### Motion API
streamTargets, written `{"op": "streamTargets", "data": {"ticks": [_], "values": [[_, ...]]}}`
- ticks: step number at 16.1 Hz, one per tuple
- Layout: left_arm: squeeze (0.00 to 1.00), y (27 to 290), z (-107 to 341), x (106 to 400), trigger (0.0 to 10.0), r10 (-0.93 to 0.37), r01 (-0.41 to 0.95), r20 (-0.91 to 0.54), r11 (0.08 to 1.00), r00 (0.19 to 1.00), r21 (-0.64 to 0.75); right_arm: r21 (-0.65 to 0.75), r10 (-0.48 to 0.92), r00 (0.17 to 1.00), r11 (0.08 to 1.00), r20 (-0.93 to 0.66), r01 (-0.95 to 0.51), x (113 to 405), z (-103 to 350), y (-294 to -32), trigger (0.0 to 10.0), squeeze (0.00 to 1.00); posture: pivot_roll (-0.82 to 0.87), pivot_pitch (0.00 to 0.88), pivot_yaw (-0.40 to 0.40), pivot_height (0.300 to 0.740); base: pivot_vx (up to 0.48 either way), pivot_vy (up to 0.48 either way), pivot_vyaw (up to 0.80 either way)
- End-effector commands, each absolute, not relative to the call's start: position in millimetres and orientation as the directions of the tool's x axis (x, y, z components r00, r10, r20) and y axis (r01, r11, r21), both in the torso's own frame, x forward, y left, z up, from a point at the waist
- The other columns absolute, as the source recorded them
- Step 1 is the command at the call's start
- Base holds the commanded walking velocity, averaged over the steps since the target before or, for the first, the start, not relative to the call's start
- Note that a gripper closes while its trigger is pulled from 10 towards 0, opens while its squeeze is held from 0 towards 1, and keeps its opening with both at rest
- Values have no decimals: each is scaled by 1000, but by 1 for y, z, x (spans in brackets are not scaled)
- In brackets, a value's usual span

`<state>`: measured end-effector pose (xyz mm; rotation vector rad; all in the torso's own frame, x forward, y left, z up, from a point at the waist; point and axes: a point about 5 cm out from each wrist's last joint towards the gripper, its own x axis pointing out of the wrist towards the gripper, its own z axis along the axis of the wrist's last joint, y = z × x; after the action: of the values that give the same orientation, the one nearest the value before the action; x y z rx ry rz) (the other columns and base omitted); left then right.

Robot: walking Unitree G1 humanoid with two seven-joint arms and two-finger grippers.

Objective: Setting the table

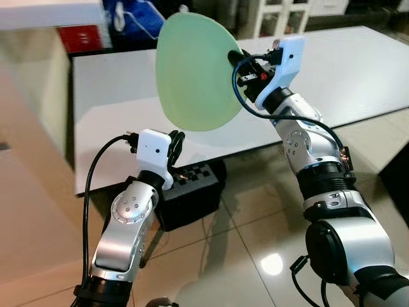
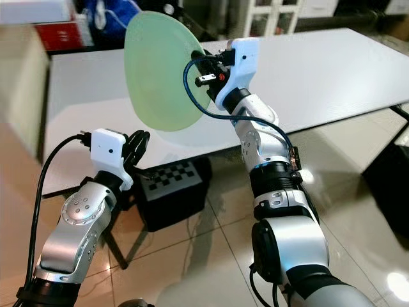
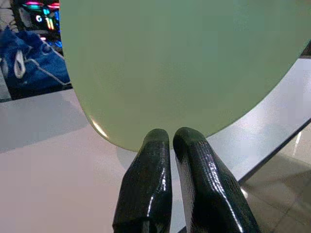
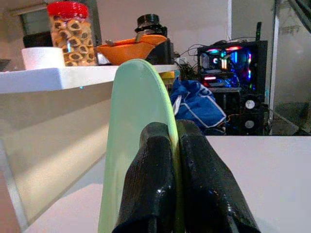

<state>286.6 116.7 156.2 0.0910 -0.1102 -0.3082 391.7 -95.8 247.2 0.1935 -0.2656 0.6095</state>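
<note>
A pale green plate (image 1: 192,70) hangs upright on its edge above the near side of the white table (image 1: 358,70). My right gripper (image 1: 235,59) is shut on the plate's rim, its fingers (image 4: 160,179) pinching the thin edge (image 4: 141,145). Lower and nearer, just inside the table's front edge, my left gripper (image 1: 176,144) is shut with nothing between its fingers (image 3: 155,170). It points roughly level, toward the plate's face (image 3: 175,63).
A black box with a checkerboard top (image 1: 192,188) sits on the tiled floor under the table's edge. Behind the table lie a blue bag (image 1: 134,19) and a red box (image 1: 83,38). A white shelf (image 4: 58,77) carries a cookie jar (image 4: 68,31) and an orange bowl (image 4: 129,48).
</note>
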Motion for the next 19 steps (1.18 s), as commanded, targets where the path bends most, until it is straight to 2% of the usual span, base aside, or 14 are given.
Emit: {"op": "streamTargets", "data": {"ticks": [1,5,16,19], "values": [[0,114,157,286,10000,-308,297,95,949,947,108,100,510,796,819,327,-565,393,253,-101,10000,0,69,0,-16,740,0,0,0],[0,114,156,287,10000,-296,286,96,952,950,106,78,486,807,839,336,-538,395,259,-107,10000,0,64,0,-20,740,152,0,0],[0,110,157,286,10000,-298,285,116,951,947,115,80,487,820,844,302,-531,395,248,-106,10000,0,69,0,-20,740,480,0,0],[0,109,157,286,10000,-298,285,118,952,947,112,147,496,808,816,319,-559,395,249,-103,10000,0,68,0,-17,740,0,0,0]]}}
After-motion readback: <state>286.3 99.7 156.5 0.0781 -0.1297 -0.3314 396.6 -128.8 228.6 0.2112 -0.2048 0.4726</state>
